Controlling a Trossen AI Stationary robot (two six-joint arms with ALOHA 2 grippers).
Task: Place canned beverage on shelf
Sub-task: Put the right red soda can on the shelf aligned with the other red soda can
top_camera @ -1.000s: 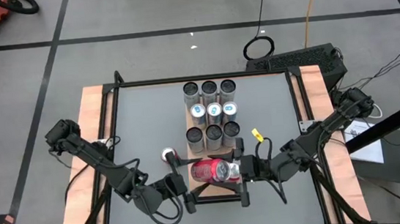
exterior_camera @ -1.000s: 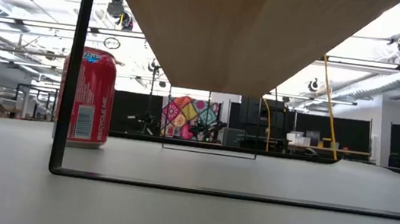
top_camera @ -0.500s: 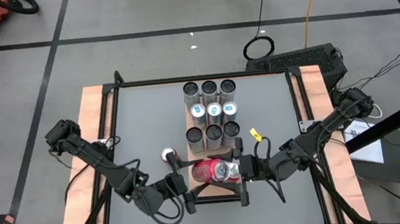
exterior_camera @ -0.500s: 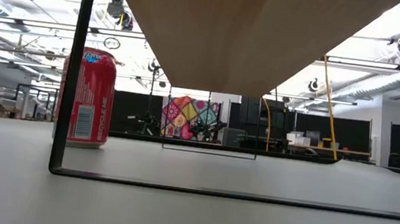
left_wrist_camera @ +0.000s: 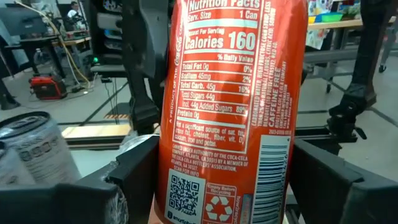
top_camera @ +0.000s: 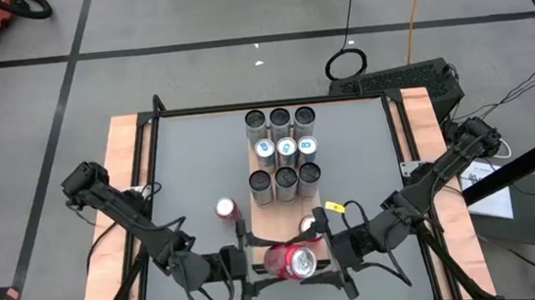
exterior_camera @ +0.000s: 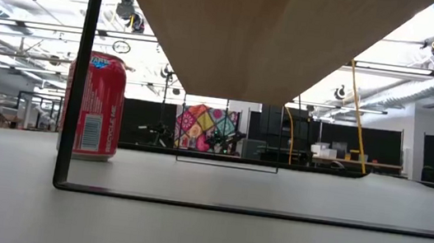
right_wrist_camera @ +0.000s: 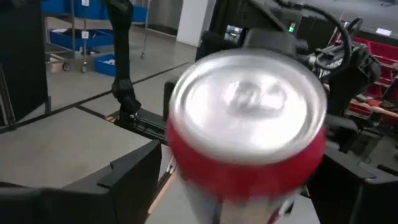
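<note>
The table (top_camera: 190, 157) lies bare at 3 o'clock of the shelf (top_camera: 273, 224). The shelf's 12 o'clock half is packed with silver cans (top_camera: 283, 153). A standing can (top_camera: 226, 209) sits on the table at 11 o'clock of my left gripper (top_camera: 243, 271).

I hold the can (top_camera: 291, 263) on its side over the shelf's 6 o'clock end, my left fingers (left_wrist_camera: 134, 171) clamped on its sides. My right gripper (top_camera: 330, 262) sits at its 3 o'clock; whether it grips I cannot tell.

Only my left wrist view reads the label. My right wrist view meets the silver lid end-on. The low view misses my can and shows just the shelf's underside and the standing can. A second ago the can was farther toward 12 o'clock, over the board.
</note>
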